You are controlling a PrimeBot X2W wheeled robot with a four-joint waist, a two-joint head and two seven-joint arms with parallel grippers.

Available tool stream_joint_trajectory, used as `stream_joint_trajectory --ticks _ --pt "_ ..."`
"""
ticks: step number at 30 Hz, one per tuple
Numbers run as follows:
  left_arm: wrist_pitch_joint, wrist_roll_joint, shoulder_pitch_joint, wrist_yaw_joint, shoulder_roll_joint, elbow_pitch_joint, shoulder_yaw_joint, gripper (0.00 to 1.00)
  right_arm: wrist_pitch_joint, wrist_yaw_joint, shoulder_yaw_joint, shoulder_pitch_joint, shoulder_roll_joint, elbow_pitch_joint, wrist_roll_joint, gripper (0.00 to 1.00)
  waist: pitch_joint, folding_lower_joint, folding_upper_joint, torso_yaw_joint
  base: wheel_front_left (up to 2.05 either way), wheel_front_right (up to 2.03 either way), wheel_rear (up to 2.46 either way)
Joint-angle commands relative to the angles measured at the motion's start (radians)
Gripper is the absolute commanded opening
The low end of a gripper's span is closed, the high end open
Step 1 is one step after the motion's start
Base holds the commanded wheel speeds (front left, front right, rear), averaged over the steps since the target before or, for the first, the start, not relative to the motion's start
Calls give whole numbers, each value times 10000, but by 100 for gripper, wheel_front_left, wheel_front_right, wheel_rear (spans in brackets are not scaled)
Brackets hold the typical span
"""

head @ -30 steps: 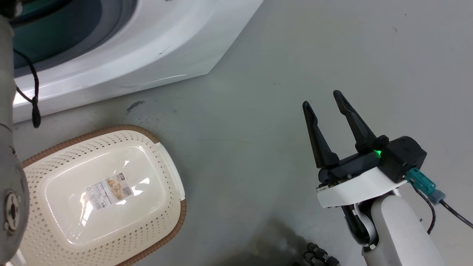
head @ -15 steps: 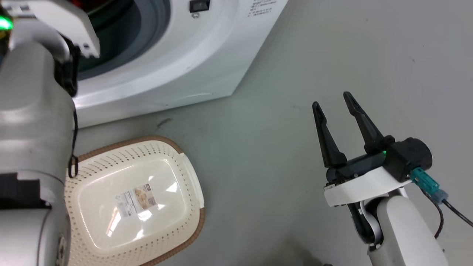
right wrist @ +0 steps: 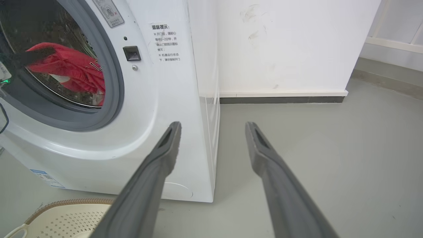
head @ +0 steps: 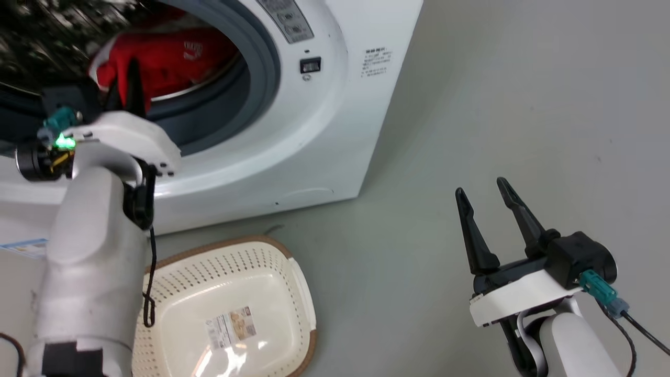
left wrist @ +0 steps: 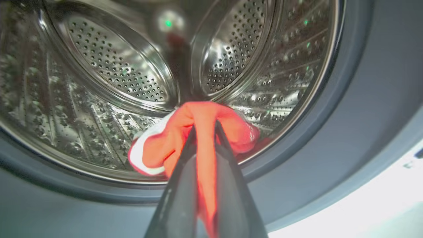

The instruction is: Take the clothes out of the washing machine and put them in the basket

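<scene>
The left gripper sits at the mouth of the washing machine, its two fingers pinched on a fold of the red clothes. The cloth runs down between the fingers and bunches just beyond their tips, with white trim on the bunch's left edge. Past the tips lies the perforated steel drum, ringed by the grey rubber seal. Whether the bunch is one garment or several is hard to tell. The basket stands on the floor below this gripper, just in front of the machine, a label on its bottom. The right gripper hangs well off to the right above the floor, its fingers spread apart.
</scene>
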Motion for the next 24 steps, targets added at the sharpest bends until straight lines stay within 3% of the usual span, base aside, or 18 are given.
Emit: stream_joint_trajectory --ticks 1,13,24 --pt "-49 -20 136 35 -3 -176 63 0 -19 -7 -24 118 -5 18 -75 100 -427 1 0 246 0 0 0" --pt "-41 291 3143 -129 -934 -4042 545 0 332 -7 -252 875 -5 -201 -220 100 -1713 1 0 959 0 0 0" --pt "91 387 6348 233 -1482 -7872 293 0 677 -7 -356 1434 -2 -557 -283 100 -2267 1 0 1488 0 0 0"
